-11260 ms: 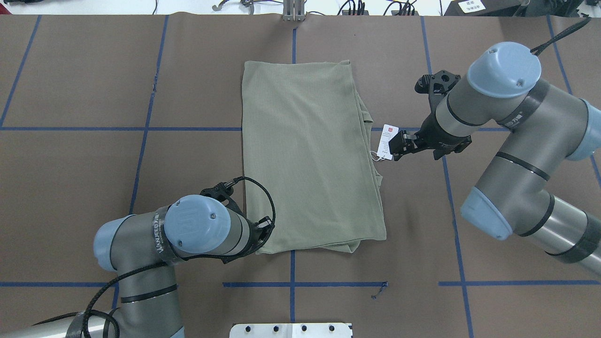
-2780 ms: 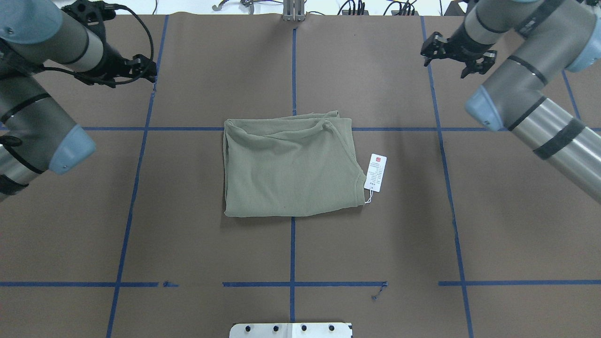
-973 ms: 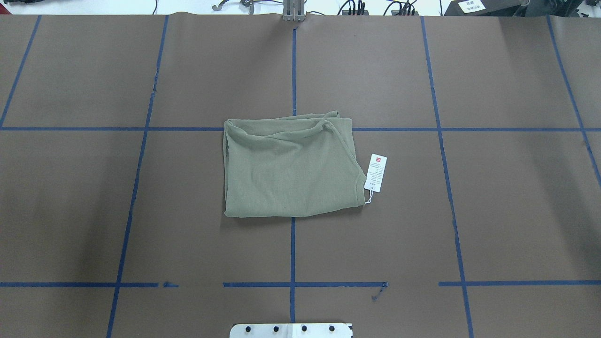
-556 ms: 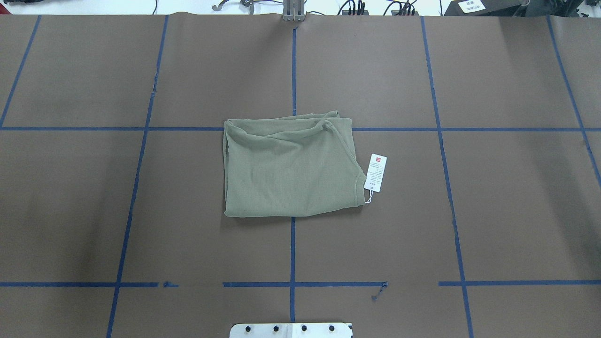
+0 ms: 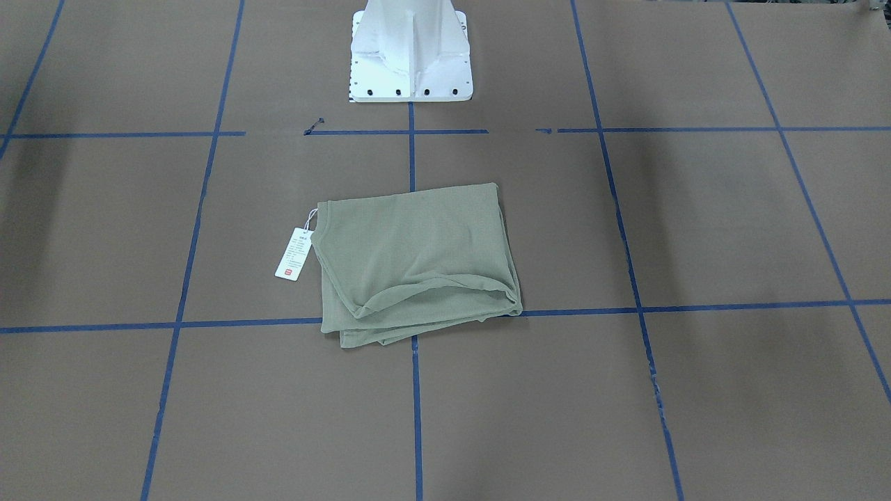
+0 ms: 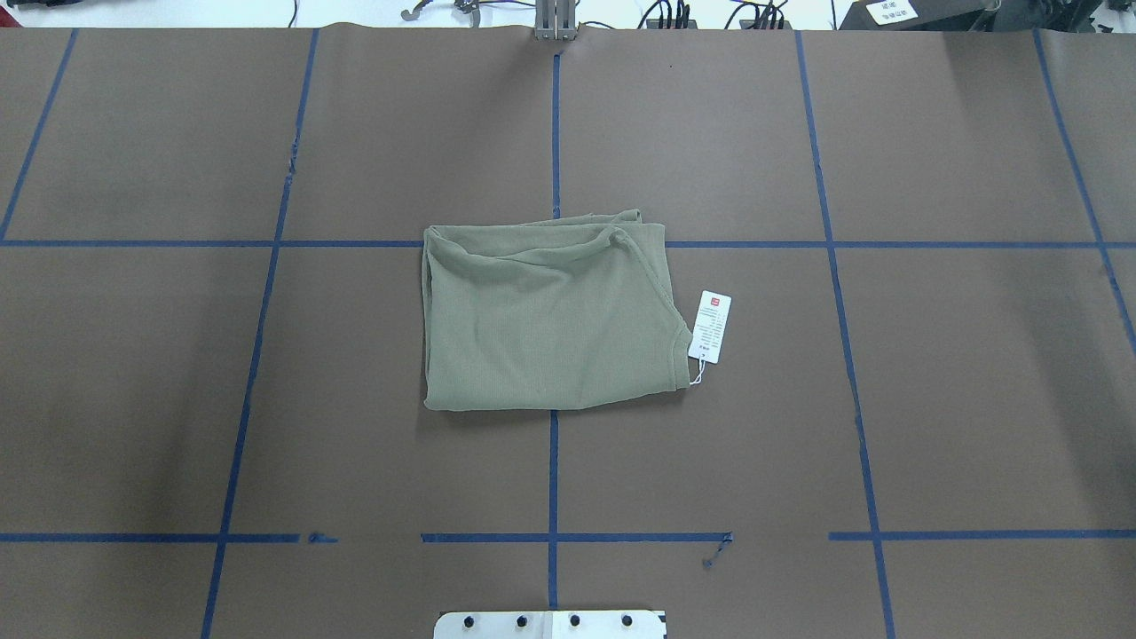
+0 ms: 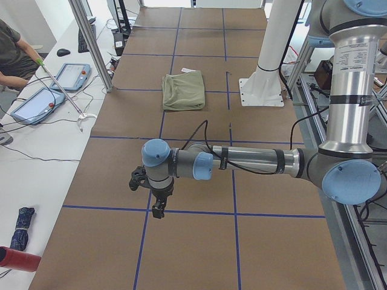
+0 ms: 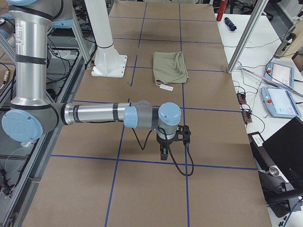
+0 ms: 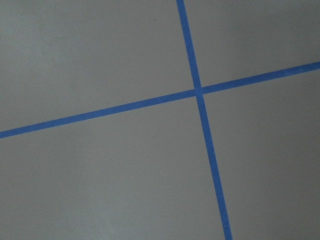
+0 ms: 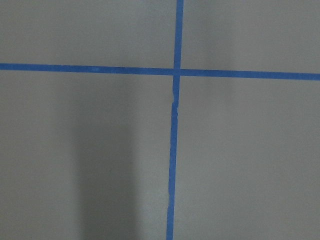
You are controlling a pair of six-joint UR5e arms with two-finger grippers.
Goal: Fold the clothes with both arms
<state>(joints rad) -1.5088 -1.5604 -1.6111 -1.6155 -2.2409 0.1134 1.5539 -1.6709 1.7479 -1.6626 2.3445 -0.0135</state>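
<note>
The pale green shirt (image 6: pixel 546 324) lies folded into a rough rectangle at the table's centre, also seen in the front view as the shirt (image 5: pixel 418 261). Its white hang tag (image 6: pixel 711 327) with a red mark sticks out flat on the table beside one edge. Neither arm touches it. My left gripper (image 7: pixel 156 205) hangs over bare table far from the shirt (image 7: pixel 183 90), and my right gripper (image 8: pixel 163 153) hangs about as high on the other side. Both show only in the side views, so I cannot tell whether they are open or shut. The wrist views show only brown table and blue tape.
Blue tape lines grid the brown table (image 6: pixel 887 399). The white pedestal base (image 5: pixel 411 56) stands at the robot's side. A side bench carries tablets (image 7: pixel 72 75) and cables, with a seated person (image 7: pixel 12 51) behind; a red object (image 7: pixel 15 260) lies near its end.
The shirt went from a long rectangle to a shorter folded one. Both arms then pulled away outward and left the overhead view. Only my right arm has moved in the last second.
</note>
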